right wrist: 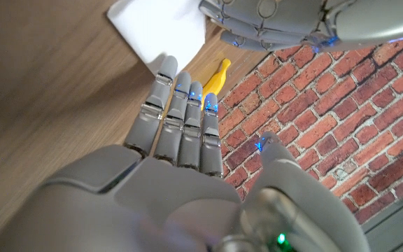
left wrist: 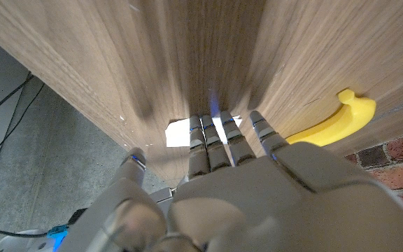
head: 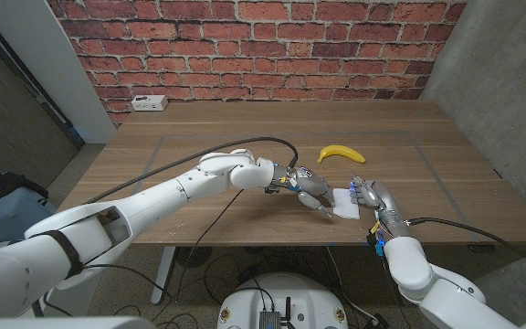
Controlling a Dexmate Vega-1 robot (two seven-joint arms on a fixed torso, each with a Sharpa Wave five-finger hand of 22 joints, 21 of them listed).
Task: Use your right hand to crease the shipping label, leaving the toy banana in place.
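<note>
The white shipping label [head: 344, 206] lies on the wooden table [head: 199, 137] near its front edge. My left hand [head: 310, 189] reaches in from the left, fingers stretched, and its fingertips [left wrist: 219, 122] touch the label [left wrist: 179, 133]. My right hand [head: 367, 195] stands just right of the label with straight fingers [right wrist: 180, 112], their tips at the label's [right wrist: 161, 26] edge, holding nothing. The yellow toy banana [head: 341, 153] lies a short way behind both hands, untouched, and is also seen as the banana [left wrist: 334, 122] and banana [right wrist: 215, 75]. My left hand [right wrist: 285, 21] rests at the label's left side.
A white power strip [head: 148, 103] sits at the table's back left by the brick wall. A black cable [head: 199, 151] runs along my left arm. The table's front edge [head: 336, 239] is close below the hands. Bare wood spreads left and behind.
</note>
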